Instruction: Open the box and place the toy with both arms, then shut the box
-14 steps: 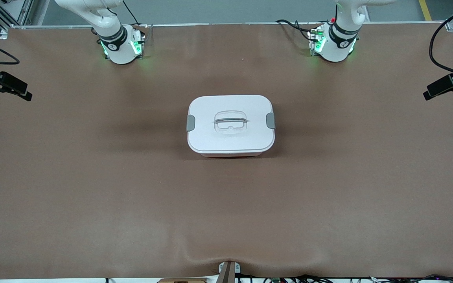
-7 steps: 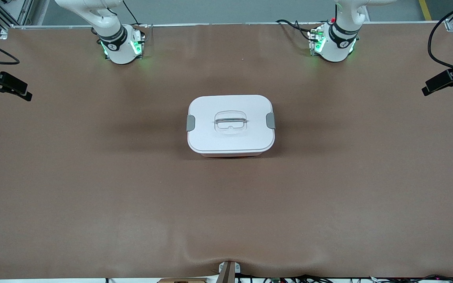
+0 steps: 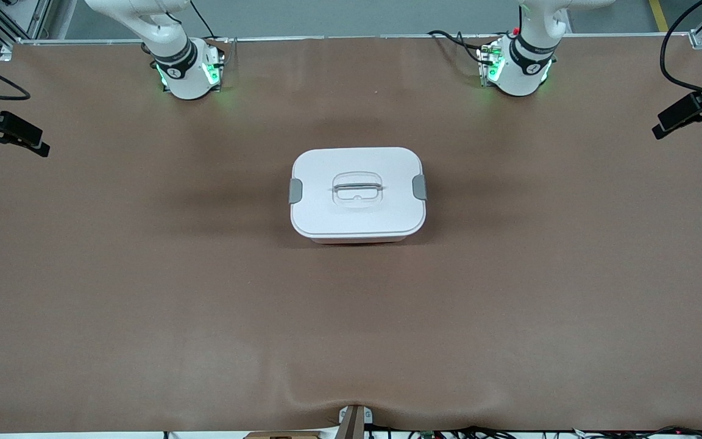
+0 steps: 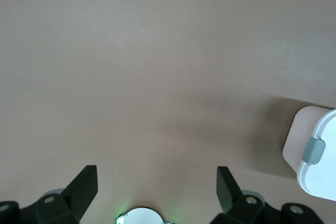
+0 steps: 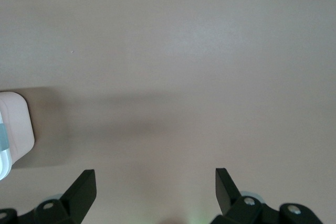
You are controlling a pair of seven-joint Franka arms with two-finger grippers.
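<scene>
The box [image 3: 357, 192] stands shut in the middle of the table, its flat white lid on, grey clips at both ends and the clear handle in its recess. The toy is out of view. My left gripper [image 4: 157, 170] is open and empty, high over bare table at the left arm's end; the box's corner with one grey clip [image 4: 314, 150] shows in its view. It shows in the front view [image 3: 668, 119] at the edge. My right gripper [image 5: 155, 171] is open and empty, high over the right arm's end, with the box's corner [image 5: 13, 129] in its view. It also shows in the front view [image 3: 22, 137].
The brown mat [image 3: 205, 305] covers the whole table. The two arm bases [image 3: 189, 70] [image 3: 518, 67] glow green along the edge farthest from the front camera. A small bracket [image 3: 354, 417] sits at the nearest edge.
My left gripper has drifted a little toward the bases' edge of the table in the front view. The right gripper and the box have not moved.
</scene>
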